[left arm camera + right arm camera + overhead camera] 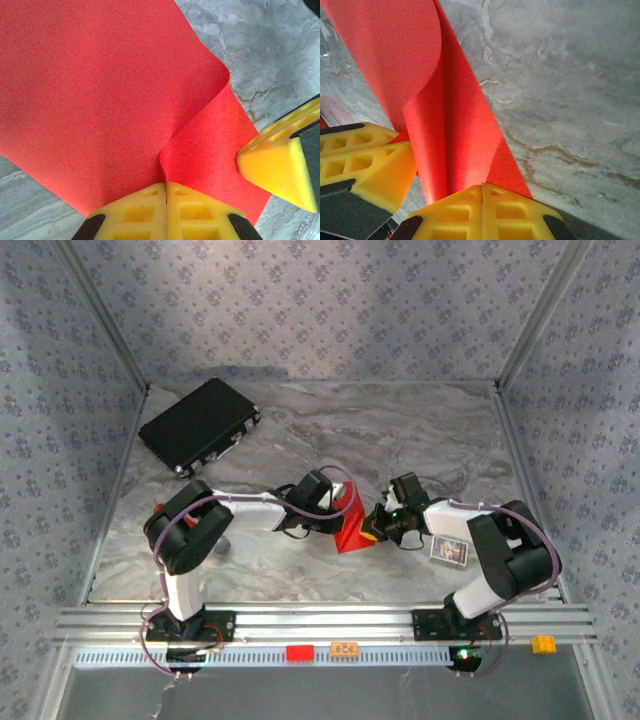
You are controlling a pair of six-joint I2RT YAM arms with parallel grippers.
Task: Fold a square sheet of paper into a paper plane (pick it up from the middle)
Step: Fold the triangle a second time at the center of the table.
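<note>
The square sheet of paper [352, 532] is bright red and hangs just above the table's middle, between my two grippers. In the left wrist view the sheet [95, 100] bends into a soft fold that runs into my left gripper [166, 184], which is shut on its edge. The right gripper's yellow finger [280, 167] shows at that view's right side. In the right wrist view the sheet [462, 125] curls over lengthwise, and my right gripper [482, 188] is shut on its near end. The left gripper's fingers [362, 160] sit beside it. The paper plane isn't made yet.
A black case [198, 426] lies at the back left. A small printed card [449, 551] rests by the right arm. On the front rail sit a red block [299, 652], an orange block [345, 648] and a yellow block [543, 644]. Patterned walls enclose the marbled table [420, 430].
</note>
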